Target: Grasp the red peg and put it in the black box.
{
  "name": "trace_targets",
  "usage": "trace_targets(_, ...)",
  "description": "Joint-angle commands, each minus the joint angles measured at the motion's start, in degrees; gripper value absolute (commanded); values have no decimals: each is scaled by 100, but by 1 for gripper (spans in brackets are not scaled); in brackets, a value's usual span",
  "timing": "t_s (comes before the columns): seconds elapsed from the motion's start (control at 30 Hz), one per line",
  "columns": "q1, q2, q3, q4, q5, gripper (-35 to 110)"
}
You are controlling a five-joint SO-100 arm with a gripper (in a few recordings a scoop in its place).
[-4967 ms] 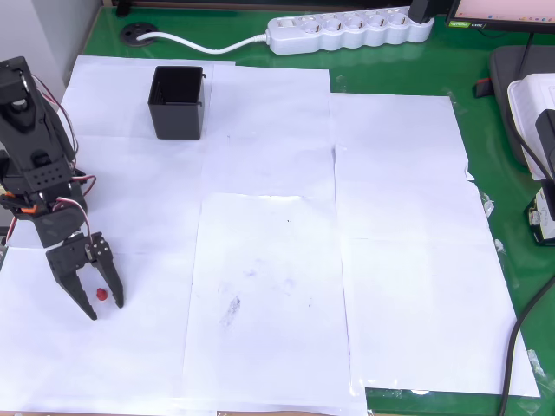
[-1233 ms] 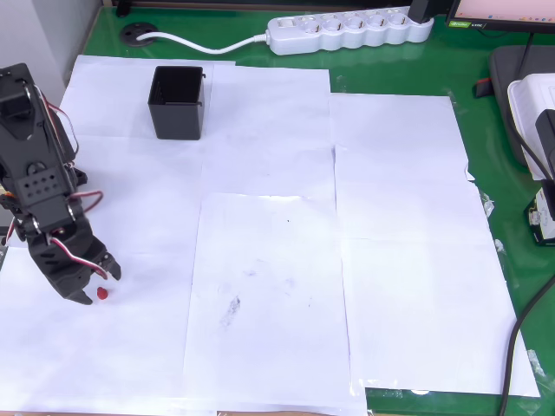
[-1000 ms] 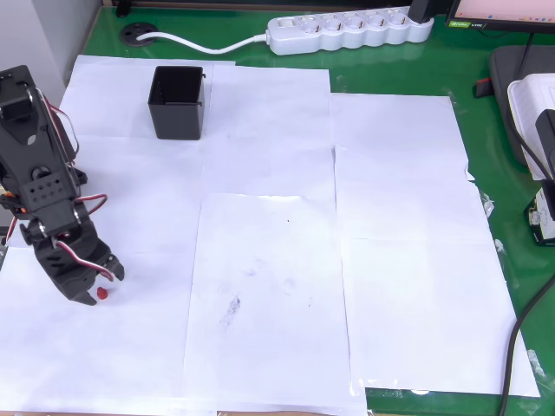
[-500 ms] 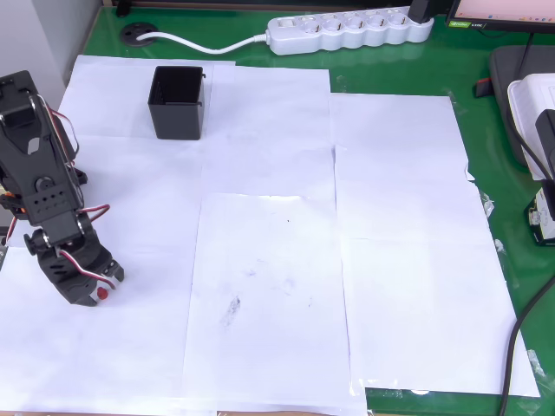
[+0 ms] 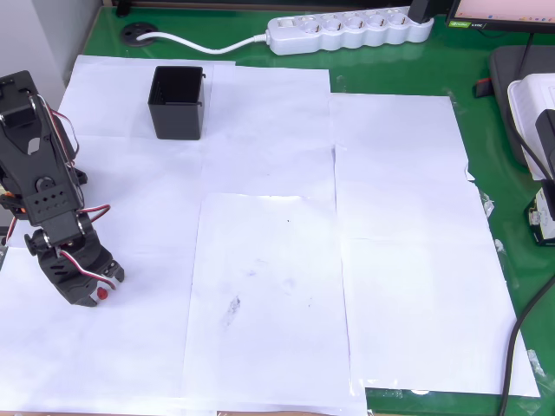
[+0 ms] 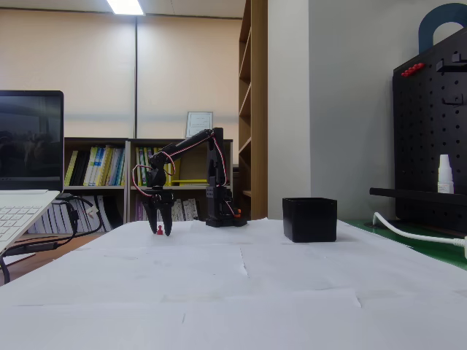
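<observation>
My gripper sits low over the white paper sheets at the left of the overhead view, its black fingers drawn in around the red peg — pinching it, as far as I can judge, with just a speck of red showing at the tips. In the fixed view the gripper points straight down with the red peg at the fingertips, right at the paper's surface. The black box stands well apart, toward the top of the overhead view, open side up. My worry from here is the hold: the peg is tiny and rounded, far smaller than the fingers, so an off-centre pinch could squirt it out sideways on the lift, and on smooth paper it would likely roll. The loose, overlapping sheets could also snag on a dragging fingertip. At the other end the box walls look tall and glossy — a carry that runs too low might clip the rim and nudge the light container, and a release off-centre could bounce the peg off hard plastic. A power strip lies along the green table edge.
</observation>
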Motion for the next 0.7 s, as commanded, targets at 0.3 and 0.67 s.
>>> trace_targets(0.3, 62, 79, 255, -35, -791, 20)
trace_targets(0.67, 114, 70, 264, -35, -809, 20)
